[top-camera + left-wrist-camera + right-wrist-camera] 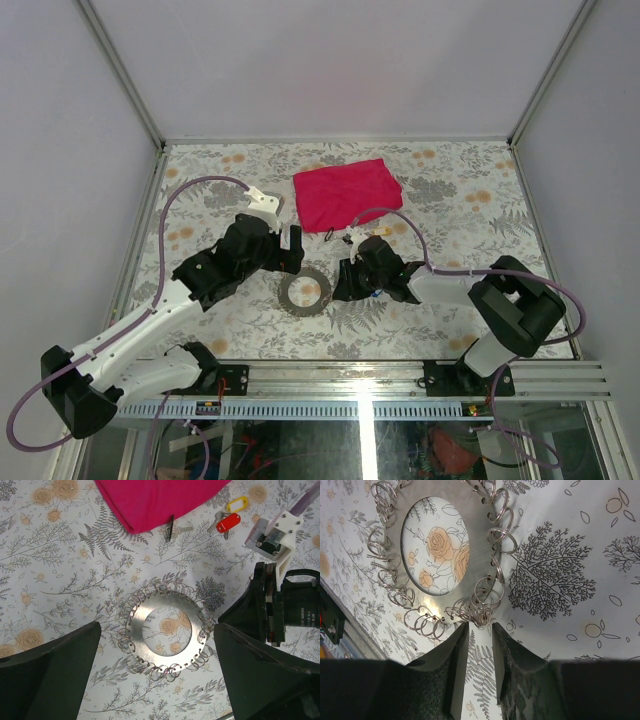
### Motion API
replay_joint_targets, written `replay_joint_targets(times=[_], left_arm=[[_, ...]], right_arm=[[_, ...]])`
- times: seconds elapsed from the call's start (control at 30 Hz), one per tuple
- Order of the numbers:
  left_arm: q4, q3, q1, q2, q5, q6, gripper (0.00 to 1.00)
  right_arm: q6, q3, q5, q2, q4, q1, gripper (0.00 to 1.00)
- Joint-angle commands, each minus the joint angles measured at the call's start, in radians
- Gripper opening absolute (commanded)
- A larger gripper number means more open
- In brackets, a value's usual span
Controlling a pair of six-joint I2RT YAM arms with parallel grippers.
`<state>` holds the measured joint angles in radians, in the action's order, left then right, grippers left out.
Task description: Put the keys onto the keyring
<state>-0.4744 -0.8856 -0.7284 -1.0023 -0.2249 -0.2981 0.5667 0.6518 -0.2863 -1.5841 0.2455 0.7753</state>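
— Where does the large flat shiny silver metal keyring (165, 602) lie?

— It lies flat on the flower-printed table (450, 180), between the two arms. The left gripper (156, 625) hangs over it with its black fingers (50, 680) spread wide, one on each side, and it holds nothing.

— And the right gripper (480, 630)?

— It sits low at the edge of the keyring. Its jaws stand only a narrow slot apart. The table's print shows through the gap, and nothing is seen clamped there.

— What crowds it?

— A fringe of small silver wire split rings (487, 592) hangs all round the keyring's rim. A bunch of them sits right in front of the right fingertips (455, 650). Whether they touch cannot be told.

— The keys (218, 520)?

— They lie well apart from the keyring, with a red plastic tag (228, 523) and a yellow plastic tag (237, 503), near a crumpled magenta cloth (160, 500). One more silver key (182, 529) lies at the cloth's edge beside a dark strip. The right arm's white wrist bracket (280, 530) stands just beside the tagged pair.
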Motion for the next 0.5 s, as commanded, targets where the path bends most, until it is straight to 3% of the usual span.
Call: replay_joint_targets(times=[0.0,0.47], left_arm=[[0.015,0.004,0.001,0.000,-0.006,0.015,0.99],[0.019,0.002,0.001,0.005,0.001,0.020,0.99]], right_arm=[[0.023,0.015,0.022,-0.024,0.064,0.004,0.31],[0.020,-0.003,0.022,-0.034,0.149,0.004,0.26]])
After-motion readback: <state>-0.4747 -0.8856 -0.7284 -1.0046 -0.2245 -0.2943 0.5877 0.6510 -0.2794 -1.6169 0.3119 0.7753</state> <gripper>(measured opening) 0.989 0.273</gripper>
